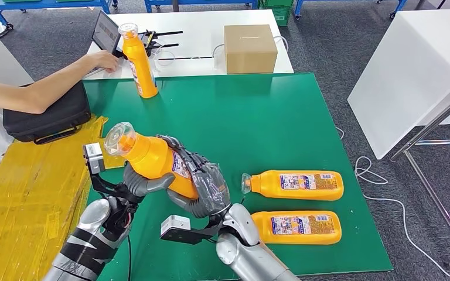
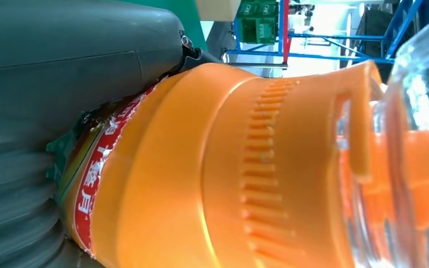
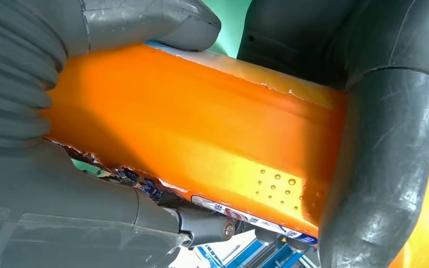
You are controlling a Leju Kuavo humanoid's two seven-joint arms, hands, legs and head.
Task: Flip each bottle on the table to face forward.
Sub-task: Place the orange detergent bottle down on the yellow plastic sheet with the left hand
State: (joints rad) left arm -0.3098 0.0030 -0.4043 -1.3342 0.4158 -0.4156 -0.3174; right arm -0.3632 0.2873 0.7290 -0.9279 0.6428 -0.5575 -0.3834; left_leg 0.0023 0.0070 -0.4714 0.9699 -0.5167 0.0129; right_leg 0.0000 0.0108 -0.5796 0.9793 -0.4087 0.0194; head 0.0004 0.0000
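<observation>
Both hands grip one orange bottle with a clear cap, lifted and tilted above the green mat. My left hand wraps it from below near its shoulder. My right hand clasps its lower body. The left wrist view shows the bottle's ribbed orange neck and clear cap close up. In the right wrist view the orange body runs between grey fingers. Two more orange bottles lie on their sides at the right, labels up. Another bottle stands upright at the far left.
A person's arm reaches to a laptop at the far left, beside a black bag. A cardboard box sits on the white table behind the mat. Yellow sheeting lies to the left, a white table to the right.
</observation>
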